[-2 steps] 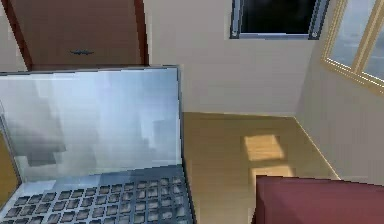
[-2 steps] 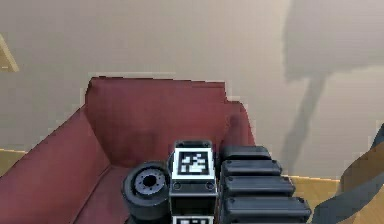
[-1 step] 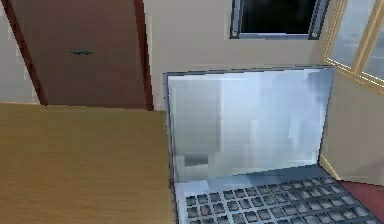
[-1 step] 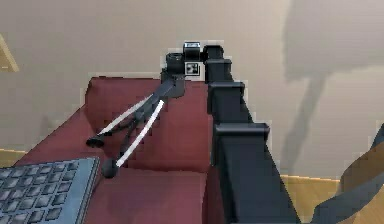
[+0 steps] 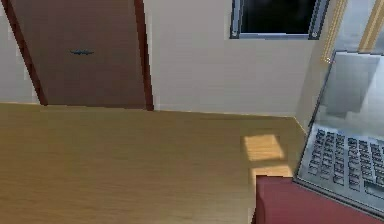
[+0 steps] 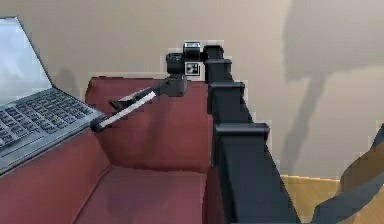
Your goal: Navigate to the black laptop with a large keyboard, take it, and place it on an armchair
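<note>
Wall (image 5: 200, 60): pale and plain, running across the far side of the room ahead of me.
Floor (image 5: 120, 150): light brown wooden boards, with a bright sunlit patch toward the forward view's right.
Door (image 5: 85, 50): dark brown in a reddish frame, closed, at the forward view's upper left.
Armchair (image 6: 160, 150): dark red upholstery. I see its back and seat across the arm side view's left half.
Arm (image 6: 240, 150): dark square bar rising from the bottom edge, alongside the armchair's right side.
Laptop (image 6: 35, 110): lid raised, wide grey keyboard, at the arm side view's left edge in front of the armchair's red upholstery. It shows again at the forward view's right edge. I cannot tell whether it rests on the armchair or hangs clear of it.
Window (image 5: 275, 18): dark pane in a dark frame, top of the forward view.
Jaws: dark body with thin fingers (image 6: 130, 105) slanting down-left to the laptop's edge. I cannot tell whether they hold it.
Markers (image 6: 190, 62): two small white squares at the arm's far end.
</note>
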